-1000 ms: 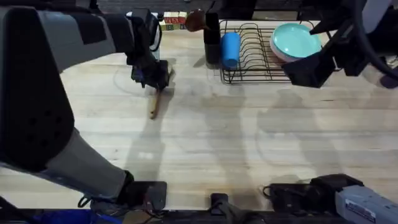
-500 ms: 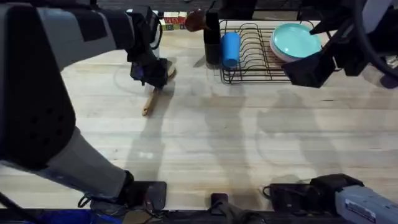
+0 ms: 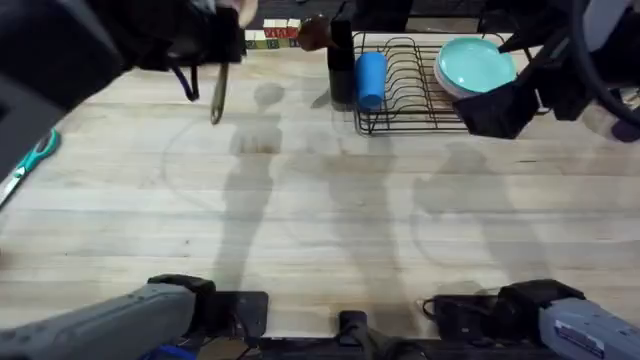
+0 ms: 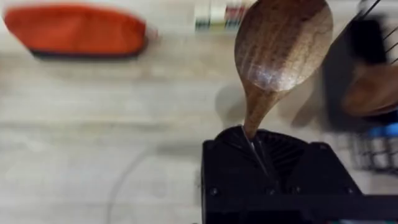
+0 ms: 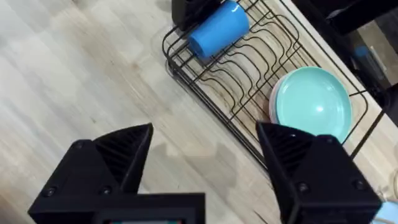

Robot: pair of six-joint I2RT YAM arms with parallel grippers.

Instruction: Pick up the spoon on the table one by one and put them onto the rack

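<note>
The wooden spoon (image 4: 281, 46), clamped at its neck by the left hand (image 4: 258, 146), points bowl-first toward the far edge; the right hand (image 5: 205, 155) gapes above the desk (image 3: 330, 220).

Left arm raised large and dark across the upper left, a thin wooden spoon (image 3: 217, 100) hanging from its gripper (image 3: 222, 50) above the desk (image 3: 330, 220). Black wire rack (image 3: 410, 85) at the far edge, holding a blue cup (image 3: 371, 78) on its side, a teal plate (image 3: 476, 65), and a darker spoon (image 3: 312, 33) in the utensil holder (image 3: 341, 70). Teal-handled scissors (image 3: 28, 165) at the left edge. Right arm's gripper (image 3: 500, 110) hovering over the rack's right end.
</note>
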